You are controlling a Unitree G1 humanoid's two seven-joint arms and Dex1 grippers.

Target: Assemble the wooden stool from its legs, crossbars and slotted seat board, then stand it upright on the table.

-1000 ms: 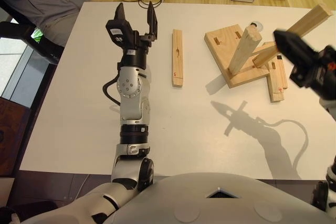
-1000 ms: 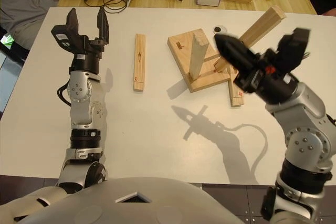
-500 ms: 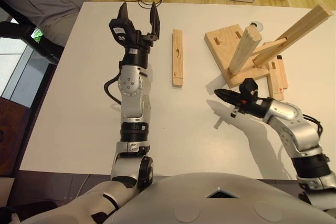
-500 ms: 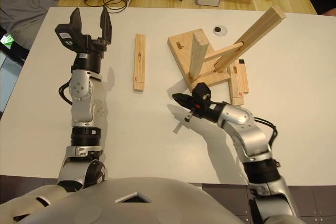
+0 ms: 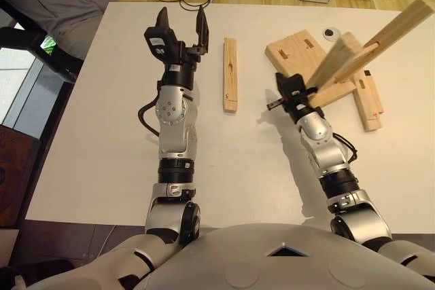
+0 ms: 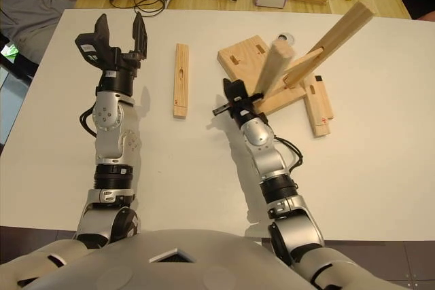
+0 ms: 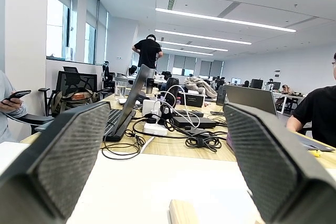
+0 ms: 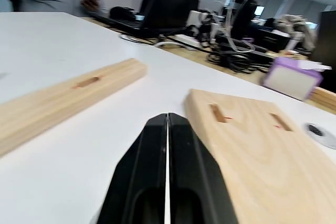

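**Right claw clenched by the seat, left claw spread near the loose bar**

Head views: The left claw (image 5: 182, 17) stood over the far part of the table (image 5: 102, 134), its fingers spread wide with nothing between them. The loose bar (image 5: 230, 75) lay flat just to its right, apart from it. Farther right lay the seat (image 5: 299, 49), slots up. A short leg (image 5: 338, 58) and a long leg (image 5: 401, 24) leaned up out of it toward the right, joined by a crossbar (image 5: 358, 67). Two bars (image 5: 367, 100) lay side by side on the table against the seat's right side. The right claw (image 5: 280, 81) sat low at the seat's near left corner, between the loose bar and the short leg. Whether it touched the seat could not be told.

Left wrist view: The claw's two fingers stood far apart and held nothing. The pale end of the loose bar showed on the table below the gap.

Right wrist view: The claw's fingers were pressed together, gripping nothing. Their tip pointed along the table between the loose bar and the seat, close to the seat's corner. A purple box (image 8: 291, 77) stood beyond the seat.
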